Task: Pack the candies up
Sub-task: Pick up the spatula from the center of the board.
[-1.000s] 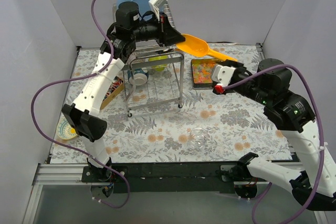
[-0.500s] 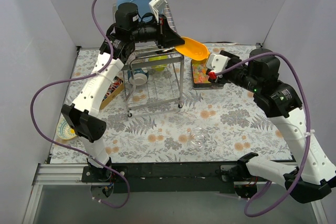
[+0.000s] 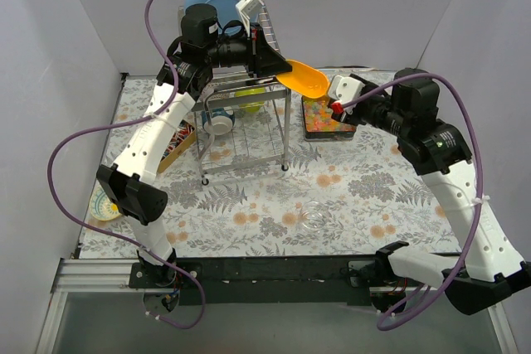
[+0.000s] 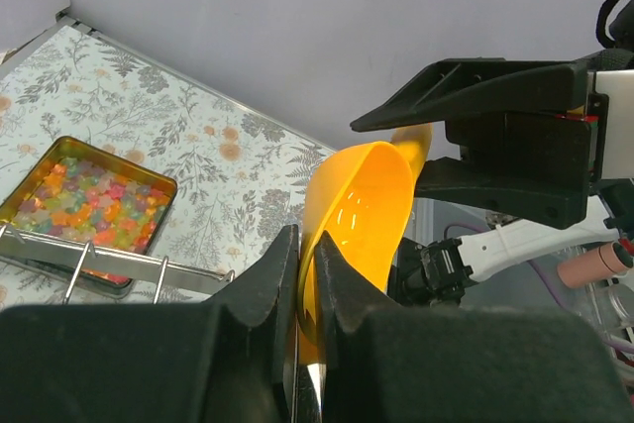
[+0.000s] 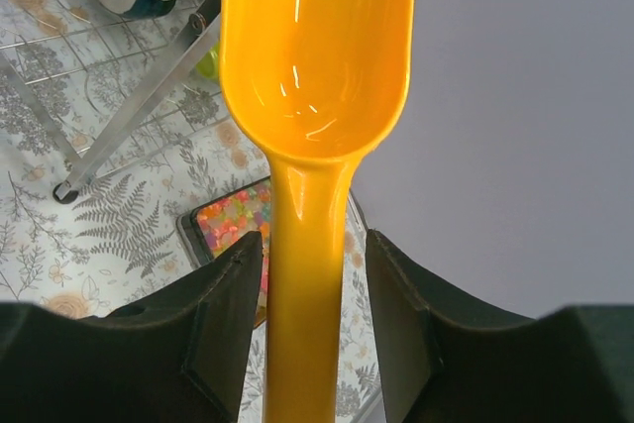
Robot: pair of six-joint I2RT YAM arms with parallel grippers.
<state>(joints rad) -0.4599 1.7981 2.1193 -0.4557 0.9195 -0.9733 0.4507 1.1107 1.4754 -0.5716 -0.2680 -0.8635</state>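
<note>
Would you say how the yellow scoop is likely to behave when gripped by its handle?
The scoop looks like glossy moulded plastic, so probably stiff, light and rather slippery. Its narrow rounded handle might twist inside the right gripper.

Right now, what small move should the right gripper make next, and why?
Probably close the right gripper on the handle of the yellow scoop: its fingers stand on either side of the handle with gaps, while the left gripper pinches the bowl's rim.

Yellow scoop (image 3: 303, 78) hangs over tin (image 3: 328, 135) of candies (image 3: 316, 112), blocks way in fr above. Wire rack (image 3: 245, 134) crowds tin's L side. Near counter (image 3: 373, 196) open excl. clear cup (image 3: 314, 215) and plate at L.
</note>
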